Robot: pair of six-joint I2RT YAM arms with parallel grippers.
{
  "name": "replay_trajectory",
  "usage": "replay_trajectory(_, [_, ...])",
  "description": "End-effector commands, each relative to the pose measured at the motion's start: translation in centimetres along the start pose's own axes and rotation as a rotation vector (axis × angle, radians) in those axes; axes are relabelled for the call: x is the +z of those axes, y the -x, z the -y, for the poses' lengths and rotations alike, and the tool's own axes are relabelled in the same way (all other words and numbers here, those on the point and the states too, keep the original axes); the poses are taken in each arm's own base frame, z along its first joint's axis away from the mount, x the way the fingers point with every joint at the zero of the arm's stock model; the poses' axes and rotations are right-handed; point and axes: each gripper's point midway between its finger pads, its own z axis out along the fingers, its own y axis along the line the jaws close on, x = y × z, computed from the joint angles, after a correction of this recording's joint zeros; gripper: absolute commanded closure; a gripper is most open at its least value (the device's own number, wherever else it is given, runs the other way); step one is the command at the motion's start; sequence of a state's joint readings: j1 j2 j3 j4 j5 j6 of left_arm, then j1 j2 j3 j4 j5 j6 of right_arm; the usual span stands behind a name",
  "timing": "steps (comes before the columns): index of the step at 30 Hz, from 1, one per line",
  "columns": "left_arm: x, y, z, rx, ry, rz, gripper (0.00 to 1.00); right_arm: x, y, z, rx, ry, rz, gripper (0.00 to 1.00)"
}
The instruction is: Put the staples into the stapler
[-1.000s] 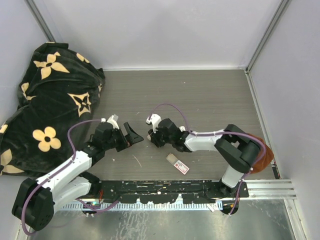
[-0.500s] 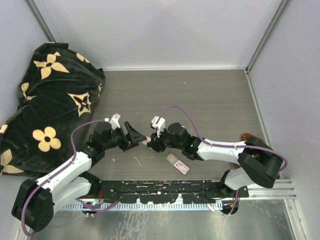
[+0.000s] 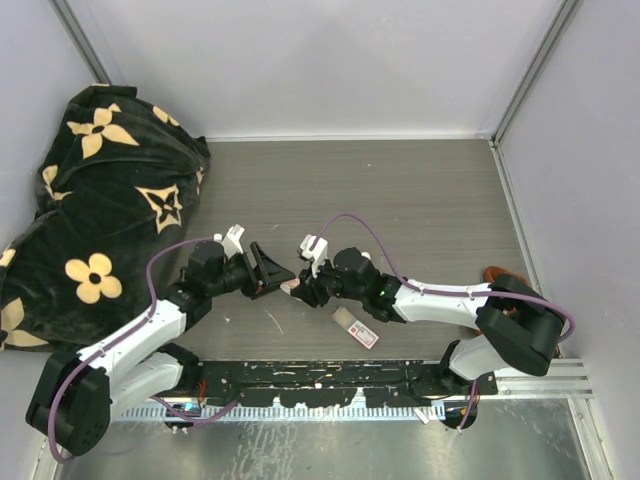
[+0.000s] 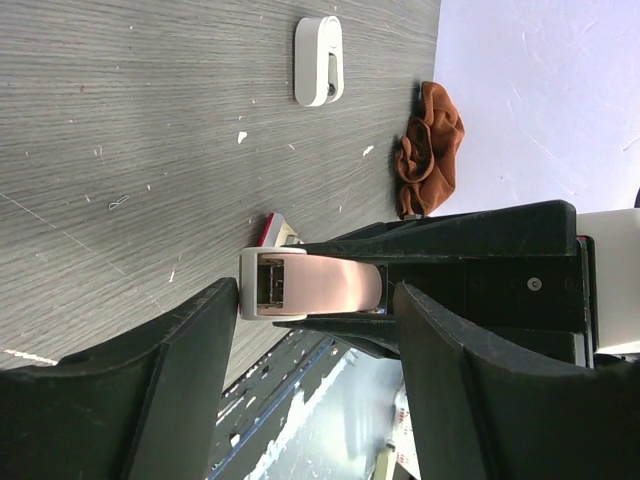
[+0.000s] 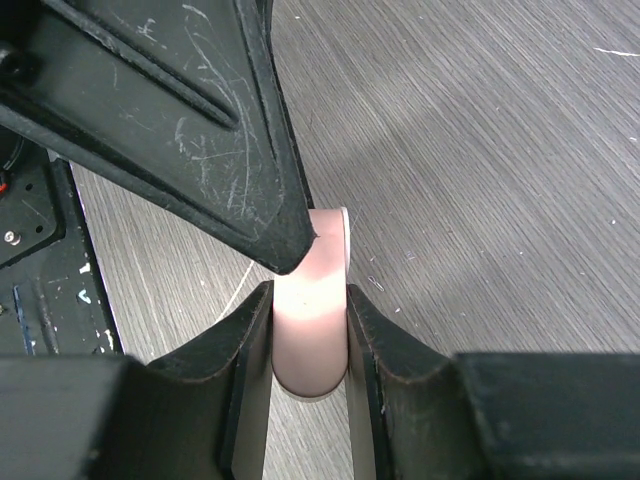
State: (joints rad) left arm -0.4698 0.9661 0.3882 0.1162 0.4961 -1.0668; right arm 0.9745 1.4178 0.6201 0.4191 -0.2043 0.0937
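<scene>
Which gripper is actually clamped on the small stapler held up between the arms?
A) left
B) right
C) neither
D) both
B. The right wrist view shows the right gripper with both fingers pressed against the stapler. In the left wrist view, the left gripper is spread wide, with a gap on each side of the stapler.

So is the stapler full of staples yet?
Not yet. Done: the right hand is holding the stapler tight. In hand: the open left hand sits around the stapler's end without gripping it. Left: the staple box lies on the table with no hand on it, so loading doesn't look started.
</scene>
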Motion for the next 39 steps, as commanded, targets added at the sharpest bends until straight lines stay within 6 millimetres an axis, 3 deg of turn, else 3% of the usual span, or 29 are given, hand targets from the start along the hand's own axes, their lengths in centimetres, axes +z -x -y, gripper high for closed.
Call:
replay_trajectory(1, [0.0,0.2,1.5,0.014,-0.07,-0.01,0.36,-0.4,5.2,-1.2,-0.033,0.035,0.157,0.99])
replay_trajectory(9, [0.7,-0.5,1.0,-0.02,-0.065,-0.06,0.39,-0.6,5.9,-1.4,-0.041,0.033,0.178,0.99])
replay_trajectory(23, [1.1,-0.8,1.8,-0.057,-0.119,-0.08,0.68,-0.1,5.4,-1.0,-0.04,0.015,0.166,0.98])
replay_trajectory(30, [0.9,-0.5,2.4,-0.063,-0.138,-0.069,0.88,-0.1,4.7,-0.8,-0.021,0.003,0.164,0.55])
replay_trajectory(35, [0.7,-0.2,2.8,-0.062,-0.149,-0.046,0.96,-0.7,4.6,-1.1,-0.031,0.02,0.165,0.4])
replay_trajectory(39, [0.6,0.0,2.5,-0.041,-0.135,-0.025,0.98,-1.8,5.7,-1.4,-0.014,0.017,0.196,0.32])
